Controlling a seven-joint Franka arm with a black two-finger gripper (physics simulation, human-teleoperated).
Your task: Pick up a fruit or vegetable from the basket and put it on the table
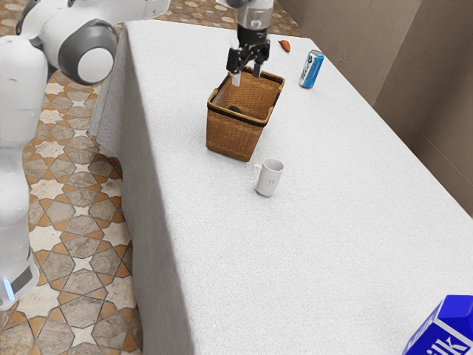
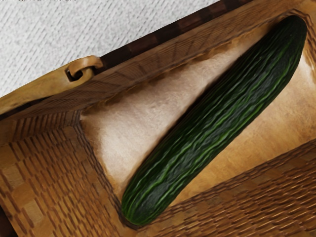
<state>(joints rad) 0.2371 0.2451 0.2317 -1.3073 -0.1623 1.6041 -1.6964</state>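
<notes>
My gripper [image 1: 246, 75] hangs over the far part of the wicker basket [image 1: 235, 134], its two fingers apart with nothing between them, their tips around the height of the rim. Inside the basket, a small dark green bit of the cucumber [image 1: 235, 109] shows in the exterior view. From the wrist, the whole cucumber [image 2: 217, 123] lies diagonally across the floor of the basket [image 2: 121, 123], below my hand.
A white mug [image 1: 270, 179] stands close to the basket. Beyond are a blue can [image 1: 311, 69] and a small orange-red item [image 1: 284, 46] on the white-clothed table [image 1: 295, 251]. A blue milk carton [image 1: 447, 325] is at the exterior view's lower right.
</notes>
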